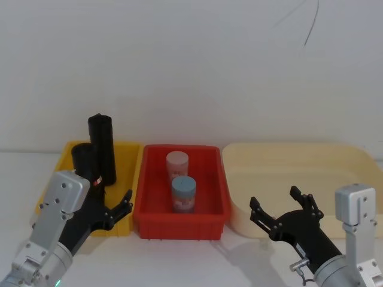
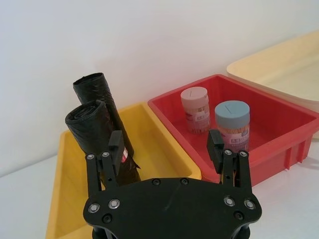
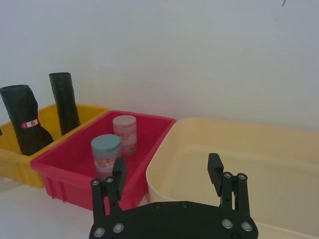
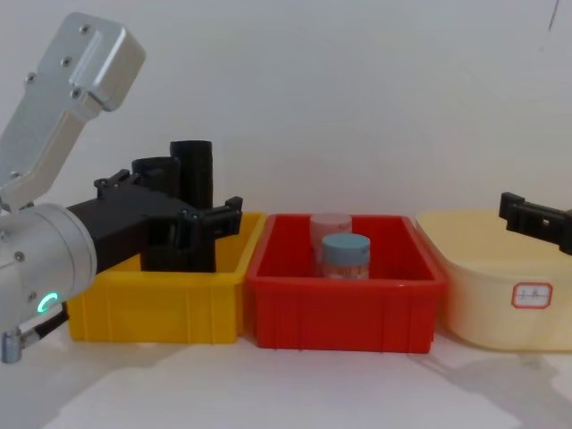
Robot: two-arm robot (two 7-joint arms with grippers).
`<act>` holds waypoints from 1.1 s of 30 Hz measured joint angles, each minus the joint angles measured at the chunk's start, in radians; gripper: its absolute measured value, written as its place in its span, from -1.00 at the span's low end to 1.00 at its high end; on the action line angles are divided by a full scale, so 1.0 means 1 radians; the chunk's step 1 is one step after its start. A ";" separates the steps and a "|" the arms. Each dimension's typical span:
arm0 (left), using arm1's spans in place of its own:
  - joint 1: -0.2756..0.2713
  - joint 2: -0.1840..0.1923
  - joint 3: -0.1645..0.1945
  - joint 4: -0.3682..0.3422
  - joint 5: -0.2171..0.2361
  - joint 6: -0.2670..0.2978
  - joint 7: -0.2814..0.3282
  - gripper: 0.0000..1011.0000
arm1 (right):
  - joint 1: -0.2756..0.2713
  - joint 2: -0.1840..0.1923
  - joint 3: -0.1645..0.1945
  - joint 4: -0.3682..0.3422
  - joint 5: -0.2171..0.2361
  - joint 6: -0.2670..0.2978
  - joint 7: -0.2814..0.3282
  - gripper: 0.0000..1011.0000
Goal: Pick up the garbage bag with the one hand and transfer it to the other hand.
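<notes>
The garbage bag point(image 1: 82, 158) point(image 2: 92, 124) point(image 3: 22, 122) is a black roll with a small red-and-white sticker. It stands leaning in the yellow bin point(image 1: 128, 155) point(image 4: 152, 304), in front of a second black roll point(image 1: 102, 140) point(image 2: 94, 87) point(image 4: 192, 170). My left gripper point(image 1: 114, 206) point(image 2: 164, 144) point(image 4: 174, 201) hovers open at the bin's near side. One of its fingers is close in front of the bag and nothing is between its fingers. My right gripper point(image 1: 275, 200) point(image 3: 167, 164) is open and holds nothing, in front of the cream tub.
A red bin point(image 1: 179, 224) in the middle holds a pink-lidded can point(image 1: 177, 162) and a blue-lidded can point(image 1: 184, 190). A large cream tub point(image 1: 299, 173) stands to the right. A white wall is close behind the bins.
</notes>
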 joint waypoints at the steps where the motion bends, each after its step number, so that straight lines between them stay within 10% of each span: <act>1: 0.000 0.000 0.000 0.000 0.000 0.000 0.000 0.98 | 0.000 0.000 0.000 0.000 0.000 0.000 0.000 0.98; 33: -0.013 -0.014 -0.008 0.027 0.006 -0.034 -0.004 0.98 | 0.000 0.000 0.000 0.000 0.000 0.000 0.000 0.98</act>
